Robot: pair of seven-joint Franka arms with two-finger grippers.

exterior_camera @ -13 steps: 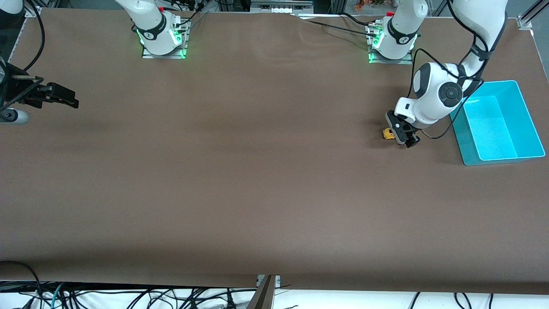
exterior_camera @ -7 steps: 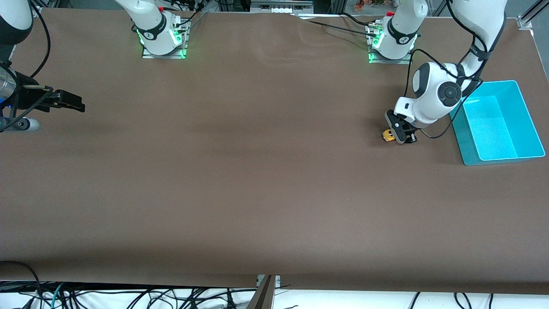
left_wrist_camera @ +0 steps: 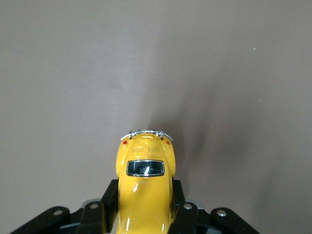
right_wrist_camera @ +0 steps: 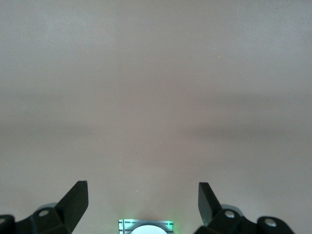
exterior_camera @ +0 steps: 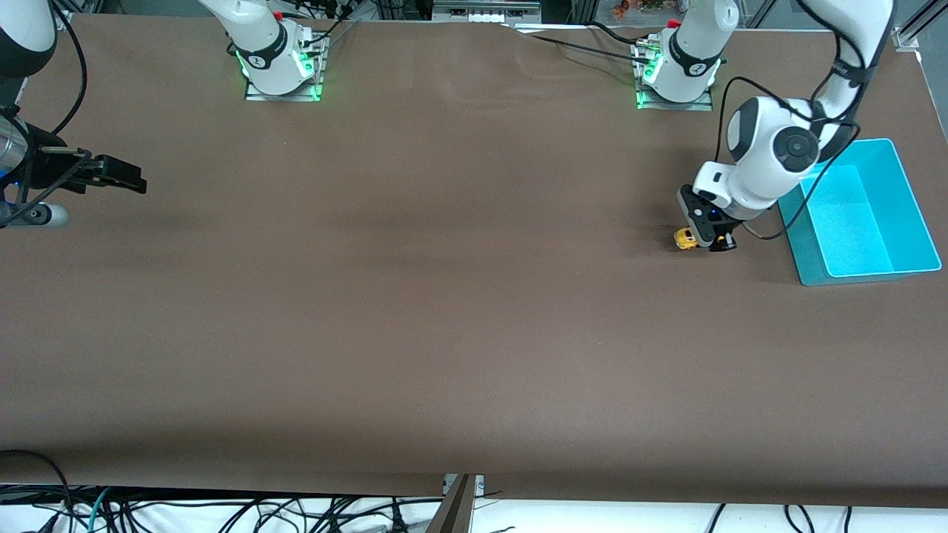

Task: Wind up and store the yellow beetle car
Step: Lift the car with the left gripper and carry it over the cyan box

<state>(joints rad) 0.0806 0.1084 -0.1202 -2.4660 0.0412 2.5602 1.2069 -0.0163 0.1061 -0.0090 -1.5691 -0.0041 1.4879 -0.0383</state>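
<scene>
Left gripper (exterior_camera: 702, 238) clamped on yellow beetle car (exterior_camera: 686, 238) | turquoise bin (exterior_camera: 915, 226) beside it | right gripper (exterior_camera: 122, 173) spread apart, waiting

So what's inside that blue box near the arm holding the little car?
The turquoise bin shows only its bare floor. Its corner nearest the left arm's base is covered by that arm. The yellow beetle car is outside it, clamped in the left gripper.
</scene>
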